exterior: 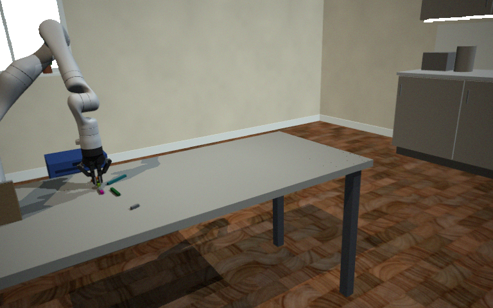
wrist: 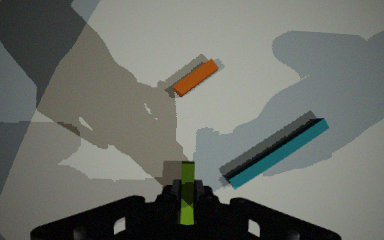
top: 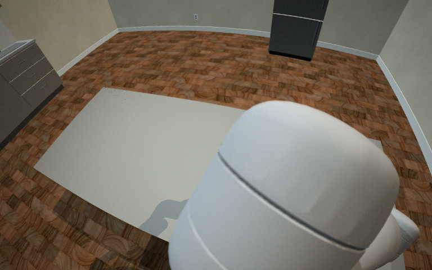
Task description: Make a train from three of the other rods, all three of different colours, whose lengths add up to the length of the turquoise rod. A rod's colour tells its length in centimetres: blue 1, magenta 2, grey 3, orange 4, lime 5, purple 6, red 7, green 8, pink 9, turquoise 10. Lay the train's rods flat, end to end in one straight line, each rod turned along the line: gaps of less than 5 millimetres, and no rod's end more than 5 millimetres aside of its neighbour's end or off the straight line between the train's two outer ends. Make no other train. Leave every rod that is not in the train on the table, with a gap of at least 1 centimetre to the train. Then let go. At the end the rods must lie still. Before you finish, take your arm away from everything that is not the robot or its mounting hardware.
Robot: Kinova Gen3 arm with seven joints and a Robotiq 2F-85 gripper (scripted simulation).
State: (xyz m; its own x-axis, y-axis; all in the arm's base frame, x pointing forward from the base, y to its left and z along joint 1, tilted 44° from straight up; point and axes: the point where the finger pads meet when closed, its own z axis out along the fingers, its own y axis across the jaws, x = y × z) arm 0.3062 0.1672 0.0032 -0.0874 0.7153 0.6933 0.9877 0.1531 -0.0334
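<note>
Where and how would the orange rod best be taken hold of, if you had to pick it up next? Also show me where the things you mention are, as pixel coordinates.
Probably at the middle of the orange rod (wrist: 196, 78), from straight above, with one finger on each long side: it lies flat, long and narrow, and the turquoise rod (exterior: 116, 179) (wrist: 281, 153) stands well apart.

Looks like a home kitchen, sparsely furnished. Grey-brown base cabinets (top: 30, 76) (exterior: 429, 116) with slim bar handles, topped by a pale counter (top: 18, 47) (exterior: 445, 74); on that counter, a grey box (exterior: 436, 61) beside a cylindrical canister (exterior: 465, 58). Above, a wall cabinet (exterior: 454, 9) with a bright strip along its underside. Across the room, a tall dark two-door fridge (top: 296, 35) against the wall. Underfoot, a wood-block floor (top: 178, 63) (exterior: 411, 213); around it, plain painted walls (top: 223, 14) (exterior: 199, 65) edged with white baseboard (top: 190, 28) (exterior: 217, 136).
</note>
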